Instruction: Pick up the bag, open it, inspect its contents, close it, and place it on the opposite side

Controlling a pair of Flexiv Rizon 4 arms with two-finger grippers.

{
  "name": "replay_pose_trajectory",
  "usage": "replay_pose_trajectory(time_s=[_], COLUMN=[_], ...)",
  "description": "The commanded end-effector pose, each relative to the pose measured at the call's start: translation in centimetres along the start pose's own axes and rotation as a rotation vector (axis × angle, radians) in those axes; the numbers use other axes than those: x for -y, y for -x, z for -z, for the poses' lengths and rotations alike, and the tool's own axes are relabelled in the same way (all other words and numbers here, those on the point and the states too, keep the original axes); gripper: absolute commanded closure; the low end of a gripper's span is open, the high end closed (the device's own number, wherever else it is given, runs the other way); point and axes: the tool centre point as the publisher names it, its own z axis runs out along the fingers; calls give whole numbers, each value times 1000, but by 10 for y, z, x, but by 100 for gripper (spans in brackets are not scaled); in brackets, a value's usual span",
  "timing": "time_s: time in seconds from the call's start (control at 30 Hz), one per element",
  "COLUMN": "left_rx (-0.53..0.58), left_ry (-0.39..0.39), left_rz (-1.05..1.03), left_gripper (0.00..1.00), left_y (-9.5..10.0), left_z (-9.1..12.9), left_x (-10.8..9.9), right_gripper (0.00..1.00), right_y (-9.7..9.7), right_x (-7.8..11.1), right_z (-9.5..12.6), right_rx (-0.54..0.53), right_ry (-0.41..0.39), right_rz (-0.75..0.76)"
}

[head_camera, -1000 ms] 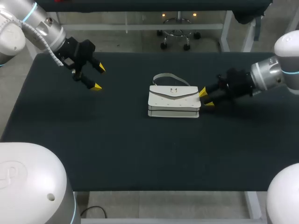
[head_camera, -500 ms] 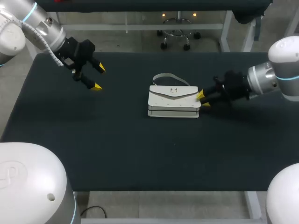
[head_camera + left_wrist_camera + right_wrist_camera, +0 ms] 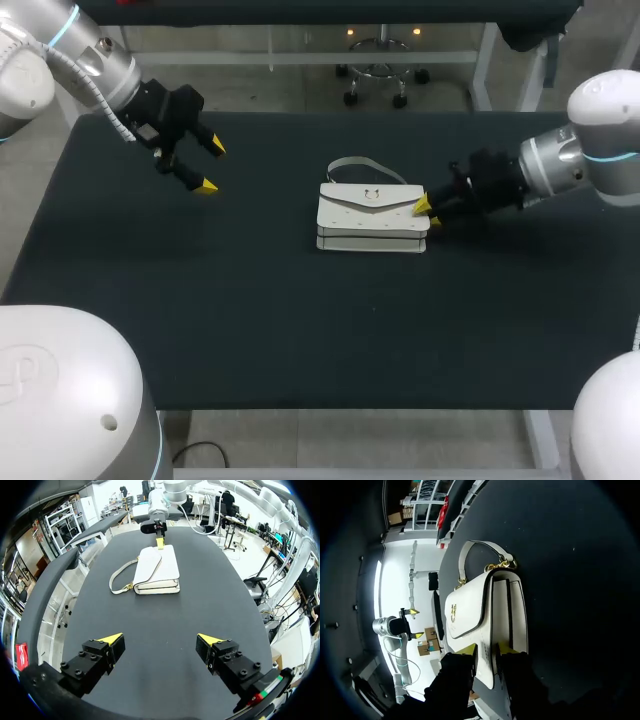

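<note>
A white handbag [image 3: 372, 215] with a gold clasp lies flat in the middle of the black table, its strap [image 3: 365, 165] looped behind it. My right gripper [image 3: 428, 212] is at the bag's right end. In the right wrist view its yellow tips stand on either side of the flap's edge [image 3: 486, 666], and the right gripper [image 3: 486, 650] is closing on that edge. The bag [image 3: 485, 610] stretches ahead of those fingers. My left gripper [image 3: 212, 167] hangs open above the table's left part, well apart from the bag. In the left wrist view the bag [image 3: 157, 570] lies far ahead of the left gripper [image 3: 160, 640].
The black table [image 3: 300, 320] carries nothing but the bag. Bare surface lies on both sides of the bag and toward the near edge.
My right gripper has slid left to the bag's right end and its fingers have narrowed onto the flap edge. The left arm and the bag have not moved.
</note>
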Motion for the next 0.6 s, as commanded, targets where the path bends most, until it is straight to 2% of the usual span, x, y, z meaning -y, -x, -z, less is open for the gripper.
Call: replay_pose_trajectory(time_s=[0.03,0.6], left_rx=[2,2], left_ry=[-2,-2], left_rz=[-1,-1], left_gripper=[0,0], left_y=[0,0], left_z=[-1,-1], left_x=[0,0], right_gripper=[100,100], right_y=[2,5], right_x=[-4,-2], right_z=[-3,-3], right_rx=[5,9], right_ry=[-24,-31], right_rz=[-4,-36])
